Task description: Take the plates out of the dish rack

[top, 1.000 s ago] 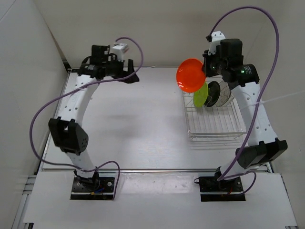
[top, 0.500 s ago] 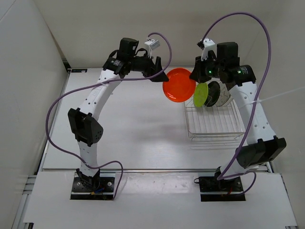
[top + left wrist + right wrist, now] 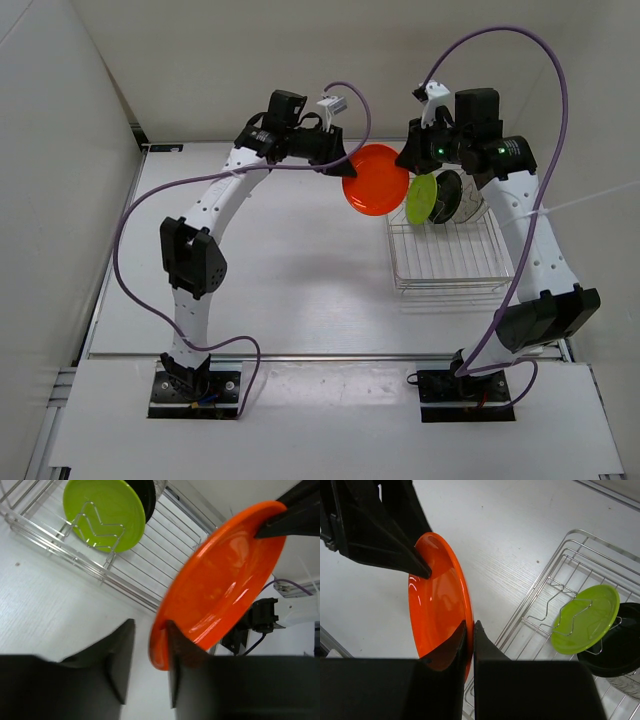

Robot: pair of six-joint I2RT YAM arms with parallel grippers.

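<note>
An orange plate hangs on edge in the air just left of the dish rack. My right gripper is shut on its right rim, clearly seen in the right wrist view. My left gripper straddles the opposite rim. One finger lies against the orange plate, and a thin gap shows at the other. In the rack stand a yellow-green plate, a black plate and a clear plate, upright between dividers.
The wire rack sits at the table's right rear, with the right arm arching over it. White table surface spreads left of the rack. Purple cables loop above both arms. A wall stands close behind.
My left arm has swung right across the table to the orange plate, and its jaws have narrowed around the rim. My right gripper carried the plate a little left, then held still.
</note>
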